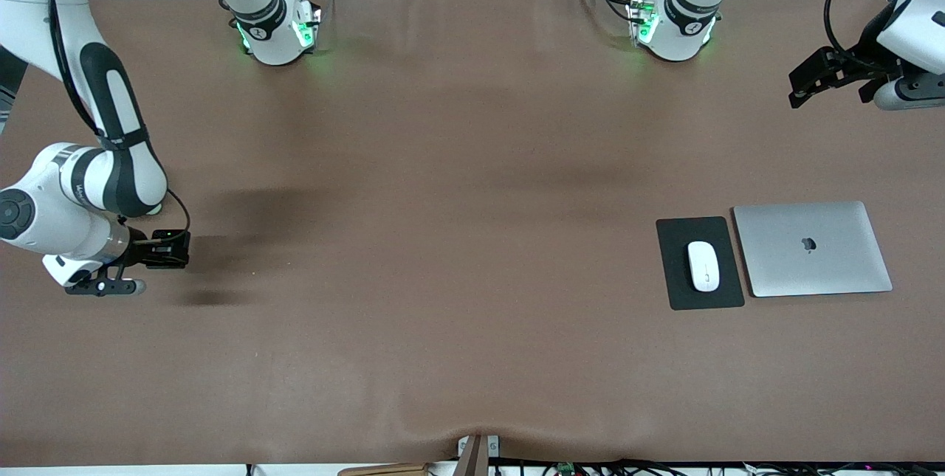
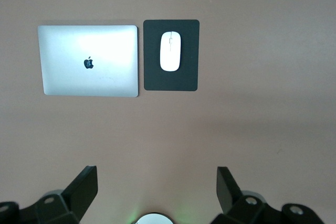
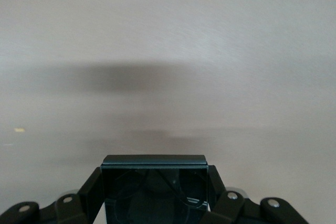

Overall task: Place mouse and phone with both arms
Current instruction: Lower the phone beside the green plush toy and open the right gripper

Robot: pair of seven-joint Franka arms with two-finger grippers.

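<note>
The white oval mouse (image 1: pixel 703 265) lies on a black pad (image 1: pixel 675 232) toward the left arm's end of the table. It also shows in the left wrist view (image 2: pixel 170 51). The black glossy phone (image 1: pixel 170 248) is held in my right gripper (image 1: pixel 159 249), over bare table at the right arm's end. In the right wrist view the phone (image 3: pixel 155 184) fills the space between the fingers of the right gripper (image 3: pixel 155 182). My left gripper (image 1: pixel 812 83) is open and empty, up over the table's left-arm end; its own view shows the gripper (image 2: pixel 156 187) open wide.
A closed silver laptop (image 1: pixel 812 247) lies beside the black pad, on the side toward the left arm's end; it also shows in the left wrist view (image 2: pixel 88 60). The brown table cover (image 1: pixel 443 240) has a fold at its front edge.
</note>
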